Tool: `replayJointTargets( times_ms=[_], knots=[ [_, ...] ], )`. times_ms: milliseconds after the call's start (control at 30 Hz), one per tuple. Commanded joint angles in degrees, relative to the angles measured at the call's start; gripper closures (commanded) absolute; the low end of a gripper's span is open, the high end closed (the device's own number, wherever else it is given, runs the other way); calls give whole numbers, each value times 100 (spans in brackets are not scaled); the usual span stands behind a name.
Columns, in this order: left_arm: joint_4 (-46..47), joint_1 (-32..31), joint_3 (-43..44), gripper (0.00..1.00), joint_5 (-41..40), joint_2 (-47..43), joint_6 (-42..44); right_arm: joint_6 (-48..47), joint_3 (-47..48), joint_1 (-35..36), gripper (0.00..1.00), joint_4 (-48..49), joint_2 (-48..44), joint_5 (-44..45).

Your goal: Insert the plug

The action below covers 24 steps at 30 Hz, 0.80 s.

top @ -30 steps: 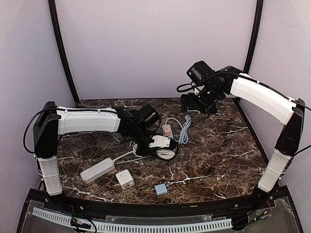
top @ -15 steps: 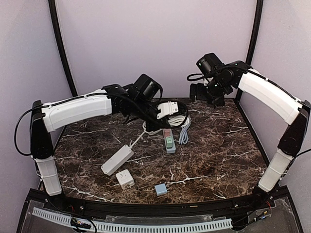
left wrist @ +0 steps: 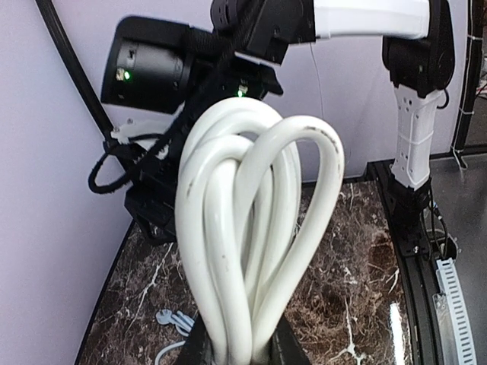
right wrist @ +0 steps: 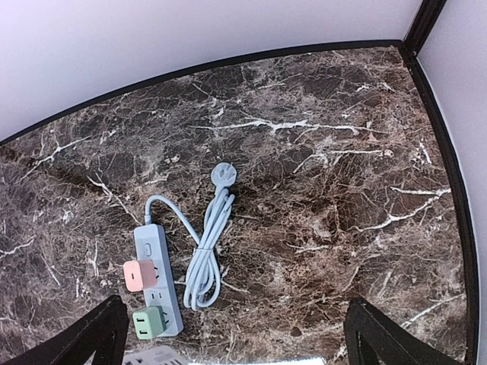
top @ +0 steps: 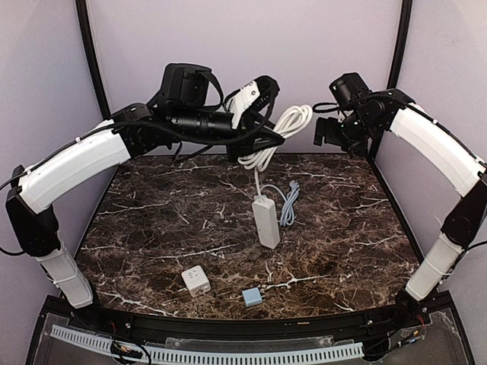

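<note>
Above the dark marble table point(top: 152, 228), the left claw point(top: 262, 125) is raised high near the back wall, clamped on a coil of thick white cord point(left wrist: 251, 228). Its long white power strip point(top: 266, 222) dangles beneath, the lower end down at the table. The right claw point(top: 331, 135) hangs at the back right, spread wide and holding nothing.

On the table lies a small grey strip point(right wrist: 152, 251) carrying a pink adapter point(right wrist: 139, 274) and a green adapter point(right wrist: 148, 321). Just beside it is a bundled pale blue cord point(right wrist: 204, 262), running front to back alongside the strip. Its plug point(right wrist: 224, 173) rests flat at the back end, well to the left of the right claw. That free claw looks the better placed to take it.

Nearer the front sit a white cube point(top: 195, 280) and a smaller blue block point(top: 252, 296). No brand or writing can be read.
</note>
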Motion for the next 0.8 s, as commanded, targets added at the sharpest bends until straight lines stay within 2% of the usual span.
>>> replayJointTargets(
  times_ms=[0,100,200,300,367,500,767],
  knots=[
    [935,-29,-400,99,299,-809,-434,-34,33,-13,2,125,-25,-31],
    [1191,31,-1217,99,503,-1431,-410,-25,-26,-16,2,203,8,-104],
    [1869,116,-2805,99,977,-2127,-347,-45,-57,-13,2,284,56,-201],
    [2470,488,-4108,99,1188,-2828,-773,-83,-44,-21,2,326,124,-278],
    [2745,836,-4595,99,1536,-3124,-953,-121,-22,-17,2,351,180,-332],
    [2478,1109,-4857,99,1836,-3394,-705,-219,105,-13,2,380,324,-442],
    [2427,1462,-4957,99,2330,-3102,-572,-336,171,-13,3,563,450,-778]
  ],
)
